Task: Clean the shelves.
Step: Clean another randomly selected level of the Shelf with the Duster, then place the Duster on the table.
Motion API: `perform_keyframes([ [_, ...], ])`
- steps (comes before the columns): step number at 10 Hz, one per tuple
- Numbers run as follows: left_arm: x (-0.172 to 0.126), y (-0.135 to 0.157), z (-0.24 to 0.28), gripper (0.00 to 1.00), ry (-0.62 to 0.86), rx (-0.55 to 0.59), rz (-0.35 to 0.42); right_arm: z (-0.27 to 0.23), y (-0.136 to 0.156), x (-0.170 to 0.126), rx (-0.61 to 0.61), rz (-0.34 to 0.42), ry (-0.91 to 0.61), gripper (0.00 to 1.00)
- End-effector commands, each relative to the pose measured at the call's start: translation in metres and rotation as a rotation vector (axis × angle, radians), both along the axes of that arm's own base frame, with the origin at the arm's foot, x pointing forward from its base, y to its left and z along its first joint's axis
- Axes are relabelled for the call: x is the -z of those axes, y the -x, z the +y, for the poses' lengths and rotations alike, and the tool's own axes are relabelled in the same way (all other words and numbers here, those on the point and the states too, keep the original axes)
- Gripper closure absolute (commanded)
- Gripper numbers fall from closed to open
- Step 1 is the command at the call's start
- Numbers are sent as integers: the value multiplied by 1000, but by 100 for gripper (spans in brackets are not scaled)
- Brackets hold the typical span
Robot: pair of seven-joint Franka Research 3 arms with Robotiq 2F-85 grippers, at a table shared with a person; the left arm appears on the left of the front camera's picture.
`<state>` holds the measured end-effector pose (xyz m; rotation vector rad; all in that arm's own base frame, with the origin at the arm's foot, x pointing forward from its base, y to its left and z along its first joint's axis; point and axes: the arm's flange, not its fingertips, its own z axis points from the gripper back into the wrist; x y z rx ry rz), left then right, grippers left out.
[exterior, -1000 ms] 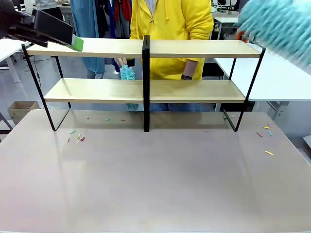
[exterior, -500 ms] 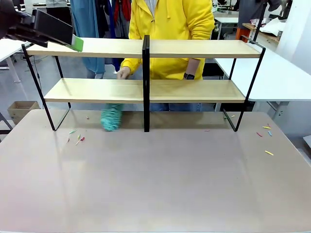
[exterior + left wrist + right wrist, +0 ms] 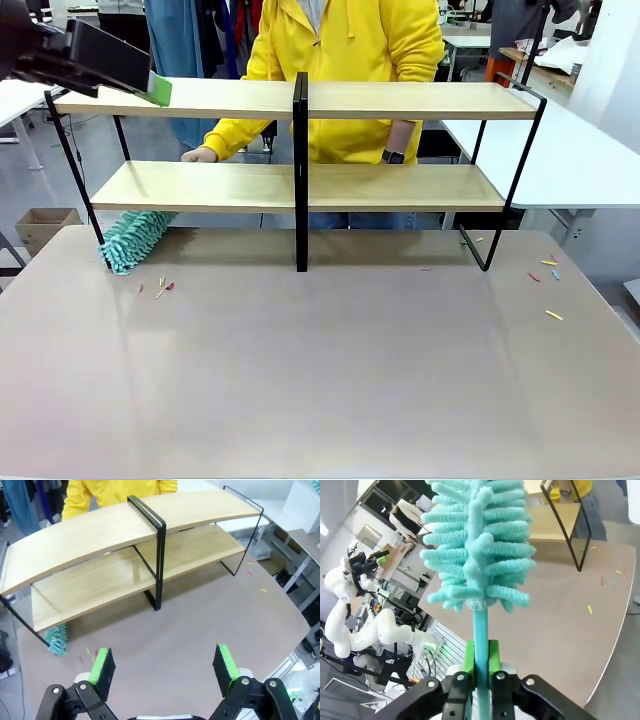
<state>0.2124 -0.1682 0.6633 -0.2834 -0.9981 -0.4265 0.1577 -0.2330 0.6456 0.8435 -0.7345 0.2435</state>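
The shelves [image 3: 400, 100], two light wooden boards on a black frame, stand across the far half of the table. My left gripper [image 3: 150, 85] hovers by the top board's left end. Seen from the left wrist, it [image 3: 164, 665] is open and holds nothing, high in front of the shelves [image 3: 100, 535]. My right gripper [image 3: 480, 655] is shut on the handle of a teal fluffy duster [image 3: 477, 545], held up beyond the right end of the shelves [image 3: 565, 510]. A second teal duster [image 3: 135, 238] lies on the table under the lower board's left end, below a person's hand [image 3: 200, 155].
A person in a yellow hoodie [image 3: 345, 50] stands behind the shelves. Small coloured scraps [image 3: 162, 288] lie on the table near the left leg, and more scraps [image 3: 548, 265] lie at the right. A white table [image 3: 580, 160] adjoins at the right.
My right arm's duster has left the front view's top right corner. The person's duster came down to the table under the lower board and swept left to the end leg.
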Motion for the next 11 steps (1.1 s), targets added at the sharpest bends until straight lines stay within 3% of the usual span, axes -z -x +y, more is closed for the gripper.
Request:
perform_keyframes([
  [1, 1, 0, 1, 0, 2, -1, -7, -2, -2, -1, -8, -21, -9, 88],
  [11, 1, 0, 1, 0, 2, -1, -7, -2, -2, -1, -8, -21, -9, 88],
])
